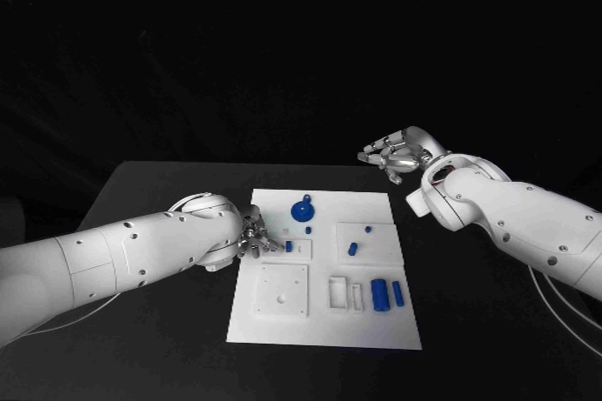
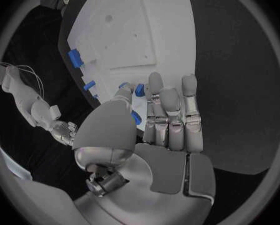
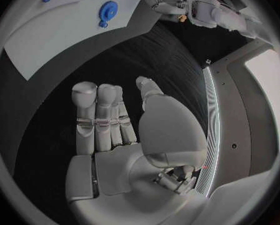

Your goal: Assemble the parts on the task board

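At board's 9 o'clock edge, left hand point(image 1: 255, 237) reaches for small blue part point(image 1: 289, 245), fingers spread, empty. Right hand point(image 1: 399, 157) idle at 1 o'clock, open. Next, likely: pinch part.

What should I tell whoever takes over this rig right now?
Left robot hand: at the task board's left edge, fingers over a small blue part; a grip cannot be confirmed.
Right robot hand: open, holding nothing, above the black table beyond the board's far right corner.
Round blue part lies at the far end; two blue cylinders near the right edge.
Done: nothing confirmed. Left: the assembly.
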`<action>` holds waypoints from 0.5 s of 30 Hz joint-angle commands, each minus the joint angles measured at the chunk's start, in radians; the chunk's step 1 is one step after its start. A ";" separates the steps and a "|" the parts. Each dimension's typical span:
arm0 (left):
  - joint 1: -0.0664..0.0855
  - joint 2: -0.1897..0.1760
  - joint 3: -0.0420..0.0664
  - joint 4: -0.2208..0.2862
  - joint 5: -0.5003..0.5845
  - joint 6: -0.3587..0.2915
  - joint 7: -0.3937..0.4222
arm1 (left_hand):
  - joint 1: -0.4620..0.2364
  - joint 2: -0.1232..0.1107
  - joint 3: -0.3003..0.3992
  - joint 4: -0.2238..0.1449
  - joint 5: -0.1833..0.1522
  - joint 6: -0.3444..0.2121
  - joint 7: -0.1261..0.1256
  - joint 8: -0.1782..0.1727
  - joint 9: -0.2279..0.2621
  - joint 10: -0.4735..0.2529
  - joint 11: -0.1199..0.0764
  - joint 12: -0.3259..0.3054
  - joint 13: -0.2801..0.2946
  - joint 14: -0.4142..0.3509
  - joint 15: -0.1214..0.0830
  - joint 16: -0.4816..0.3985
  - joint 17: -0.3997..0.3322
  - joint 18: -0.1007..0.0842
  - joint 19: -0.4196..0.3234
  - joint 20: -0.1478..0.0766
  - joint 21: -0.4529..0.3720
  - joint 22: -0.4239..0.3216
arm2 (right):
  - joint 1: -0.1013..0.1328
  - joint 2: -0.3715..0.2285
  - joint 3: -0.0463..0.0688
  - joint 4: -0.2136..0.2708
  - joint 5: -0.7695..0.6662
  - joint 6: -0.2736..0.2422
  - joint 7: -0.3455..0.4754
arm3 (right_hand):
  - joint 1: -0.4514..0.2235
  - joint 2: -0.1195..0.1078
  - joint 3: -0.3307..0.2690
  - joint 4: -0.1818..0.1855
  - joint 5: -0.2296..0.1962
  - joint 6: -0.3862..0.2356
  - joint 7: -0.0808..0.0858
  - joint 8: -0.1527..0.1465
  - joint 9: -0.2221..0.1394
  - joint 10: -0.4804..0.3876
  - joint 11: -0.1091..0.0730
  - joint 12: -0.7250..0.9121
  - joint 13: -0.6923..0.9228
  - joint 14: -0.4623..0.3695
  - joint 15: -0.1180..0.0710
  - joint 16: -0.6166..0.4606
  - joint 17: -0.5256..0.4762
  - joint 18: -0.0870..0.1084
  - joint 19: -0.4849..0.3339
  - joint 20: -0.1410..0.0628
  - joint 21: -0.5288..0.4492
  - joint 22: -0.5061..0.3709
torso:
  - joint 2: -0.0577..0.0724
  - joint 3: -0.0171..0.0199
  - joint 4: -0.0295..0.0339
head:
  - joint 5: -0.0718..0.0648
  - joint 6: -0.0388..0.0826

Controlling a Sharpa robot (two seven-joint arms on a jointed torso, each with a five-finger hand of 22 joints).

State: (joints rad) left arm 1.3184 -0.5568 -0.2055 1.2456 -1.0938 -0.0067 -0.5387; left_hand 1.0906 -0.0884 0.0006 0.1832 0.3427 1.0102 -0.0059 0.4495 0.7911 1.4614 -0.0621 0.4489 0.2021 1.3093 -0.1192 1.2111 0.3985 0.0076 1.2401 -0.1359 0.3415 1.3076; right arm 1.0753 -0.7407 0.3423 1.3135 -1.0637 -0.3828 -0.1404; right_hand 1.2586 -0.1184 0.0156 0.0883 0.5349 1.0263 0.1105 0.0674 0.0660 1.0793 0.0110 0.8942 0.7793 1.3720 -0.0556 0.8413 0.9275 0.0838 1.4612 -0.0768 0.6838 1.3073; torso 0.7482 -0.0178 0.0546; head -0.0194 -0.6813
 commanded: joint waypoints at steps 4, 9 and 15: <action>-0.010 -0.015 -0.007 0.011 0.005 0.022 -0.015 | 0.006 -0.021 -0.004 -0.003 -0.004 -0.008 0.009 0.002 0.001 0.005 0.006 0.003 0.000 -0.004 0.008 -0.005 -0.002 -0.008 0.001 0.007 -0.007 0.018 | -0.003 -0.001 0.001 0.000 -0.001 0.013 0.005 | -0.006 -0.003 -0.004 -0.002 0.003 -0.008 0.001 -0.005 -0.001 0.004 -0.001 -0.001 -0.001 0.000 -0.004 -0.004 0.000 0.010 0.009 -0.002 0.002 0.082 | -0.001 -0.0009 0.0014 | -0.002 -0.001; -0.010 -0.029 -0.003 0.032 0.011 -0.002 0.005 | 0.006 -0.046 -0.007 -0.001 -0.008 -0.027 0.018 -0.017 -0.020 -0.006 0.010 0.003 -0.001 -0.009 0.012 -0.006 -0.003 -0.008 -0.003 0.010 -0.012 0.017 | -0.004 -0.001 0.001 -0.001 -0.001 0.014 0.005 | -0.006 -0.003 -0.004 -0.002 0.003 -0.008 0.001 -0.005 -0.001 0.004 -0.001 -0.001 -0.001 0.000 -0.004 -0.004 0.000 0.010 0.009 -0.002 0.002 0.082 | -0.002 -0.0005 0.0012 | -0.002 0.002; -0.010 -0.049 0.005 0.057 0.019 -0.033 0.036 | 0.029 -0.045 -0.012 -0.003 -0.001 -0.051 0.039 -0.054 -0.136 -0.046 0.023 -0.007 -0.010 -0.014 0.021 -0.007 -0.004 -0.005 -0.004 0.016 -0.022 0.017 | -0.006 -0.001 0.001 -0.001 -0.001 0.015 0.005 | -0.006 -0.003 -0.004 -0.002 0.003 -0.008 0.001 -0.005 -0.001 0.004 -0.001 -0.001 -0.001 0.000 -0.004 -0.004 0.000 0.010 0.009 -0.002 0.002 0.082 | -0.001 0.0011 -0.0001 | -0.001 0.008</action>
State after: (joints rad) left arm 1.3094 -0.6045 -0.2020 1.2935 -1.0921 -0.0154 -0.5357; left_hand 1.1077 -0.1372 -0.0105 0.1859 0.3368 0.9677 0.0344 0.3989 0.6638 1.4211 -0.0405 0.4480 0.1959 1.2944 -0.1044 1.2073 0.3952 0.0076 1.2365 -0.1250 0.3253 1.3074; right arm 1.0704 -0.7418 0.3425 1.3119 -1.0637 -0.3814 -0.1405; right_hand 1.2586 -0.1184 0.0156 0.0882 0.5346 1.0263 0.1105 0.0674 0.0660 1.0793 0.0110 0.8942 0.7793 1.3719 -0.0556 0.8413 0.9275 0.0838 1.4612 -0.0768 0.6838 1.3081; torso 0.7468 -0.0181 0.0554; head -0.0213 -0.6761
